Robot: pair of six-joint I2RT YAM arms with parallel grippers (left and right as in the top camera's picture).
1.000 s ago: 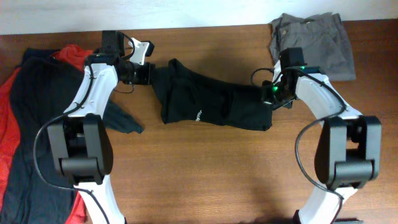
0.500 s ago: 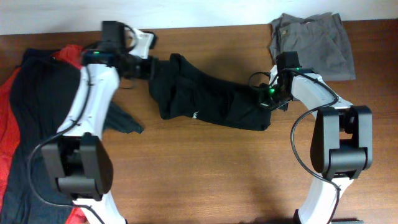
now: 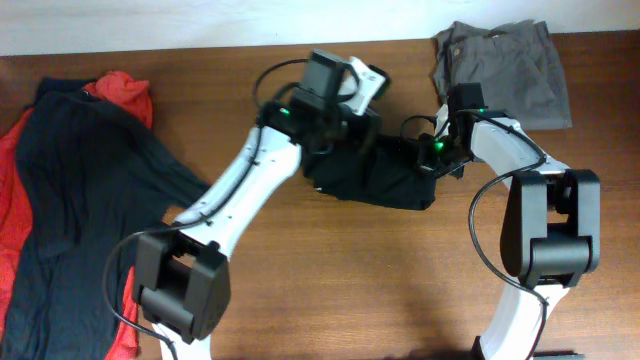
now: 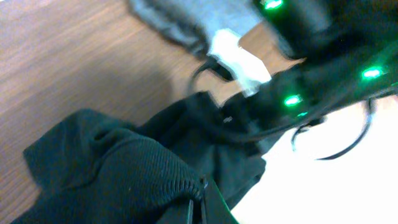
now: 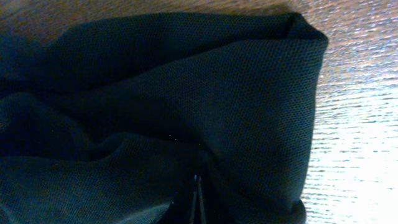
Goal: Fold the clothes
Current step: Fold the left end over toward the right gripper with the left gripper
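Table [image 3: 330, 290] bears a dark top [image 3: 70, 190] over a red garment [image 3: 125, 90] at its left end. Black shirt [image 3: 385, 180] lies bunched at centre — left gripper [image 3: 345, 135] and right gripper [image 3: 425, 160], 2 closed pinches, hold its opposite ends.

Robotics lab bench — wood-grain table [image 3: 330, 290], twin robot arms [image 3: 250, 185], plain white wall [image 3: 90, 25]

I have bare brown wooden tabletop [image 3: 360, 290] in front of the bunched black shirt [image 3: 390, 185]. My white left arm [image 3: 245, 185] bars the middle; folded grey trousers [image 3: 510, 70] crowd the far right, a dark long-sleeved top [image 3: 80, 170] the left.
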